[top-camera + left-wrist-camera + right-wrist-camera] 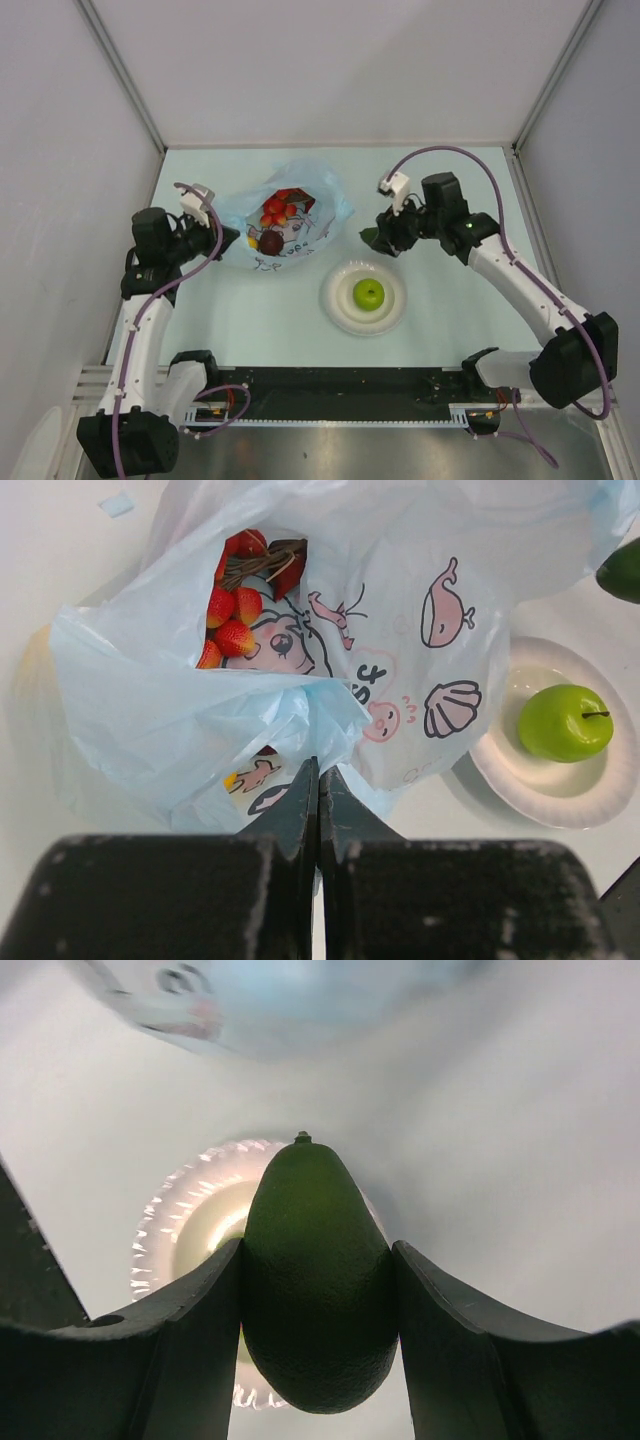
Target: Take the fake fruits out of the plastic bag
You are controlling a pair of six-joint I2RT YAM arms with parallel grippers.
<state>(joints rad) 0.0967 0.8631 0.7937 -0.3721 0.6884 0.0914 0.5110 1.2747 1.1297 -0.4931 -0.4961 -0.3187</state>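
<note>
The plastic bag lies crinkled and light blue at the back left, its mouth open upward. Inside it show a bunch of red fruits and a dark maroon round fruit. My left gripper is shut on the bag's left edge. My right gripper is shut on a dark green avocado, held above the table just behind the plate. A green apple rests on the plate.
A round white plate sits right of the bag, near the middle of the table. White walls close in the back and both sides. The arm bases stand at the near edge.
</note>
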